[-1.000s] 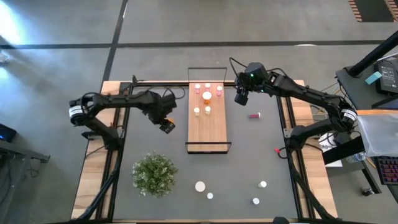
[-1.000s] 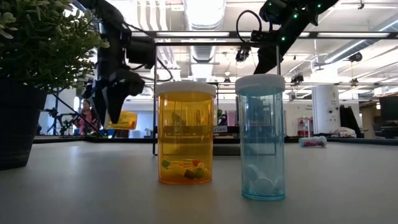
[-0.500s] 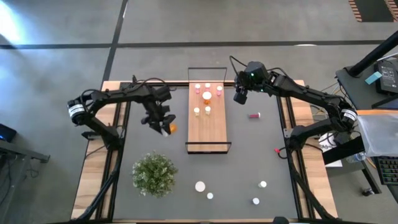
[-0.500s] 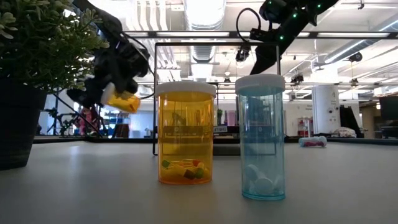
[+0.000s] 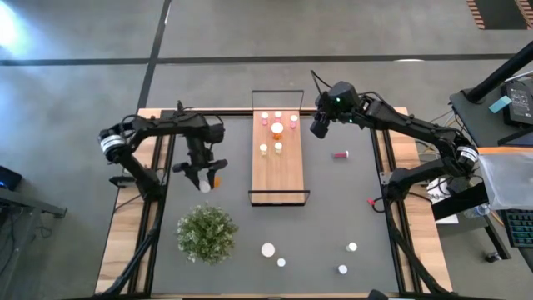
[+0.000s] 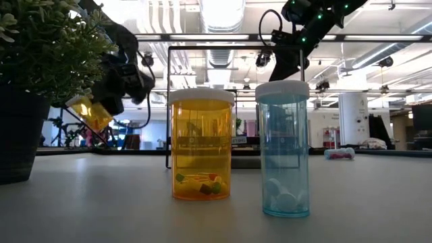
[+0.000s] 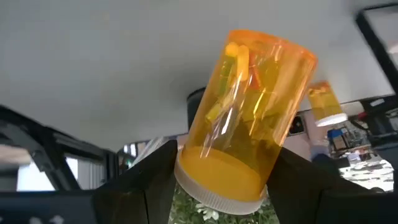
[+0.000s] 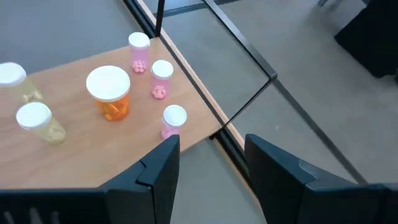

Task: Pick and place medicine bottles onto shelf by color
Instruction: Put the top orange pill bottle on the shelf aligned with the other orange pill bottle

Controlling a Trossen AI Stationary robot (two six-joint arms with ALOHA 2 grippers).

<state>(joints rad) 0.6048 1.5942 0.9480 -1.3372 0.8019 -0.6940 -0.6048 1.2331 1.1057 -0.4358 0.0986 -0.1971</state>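
Observation:
My left gripper (image 5: 206, 177) hangs over the mat left of the shelf (image 5: 277, 171), shut on an orange medicine bottle (image 7: 252, 118) with a white cap (image 7: 217, 182); the bottle also shows in the low view (image 6: 89, 111). The wooden shelf carries three pink bottles (image 8: 161, 78), an orange one (image 8: 110, 93) and two pale ones (image 8: 34, 121), all standing upright on their bases. My right gripper (image 8: 211, 174) hovers open above the shelf's far right corner (image 5: 319, 127), with nothing between its fingers. My left gripper pinches the orange bottle between its two fingers (image 7: 152, 180), on the body's sides just above the cap (image 7: 205, 158). The fingers slant downward. The bottle is tilted, cap end nearest the wrist, and lifted clear of the mat.
A pink bottle (image 5: 341, 154) lies on its side on the mat right of the shelf. Several more bottles (image 5: 268, 249) stand near the front edge; two of them, orange (image 6: 201, 145) and blue (image 6: 283, 148), fill the low view. A bushy plant (image 5: 206, 233) stands at the near left.
My left gripper has gone a little toward the table's left and near edges, away from the shelf, and has rolled its wrist. The orange bottle has stayed in its hold, has swung round with it, and now sits tilted.

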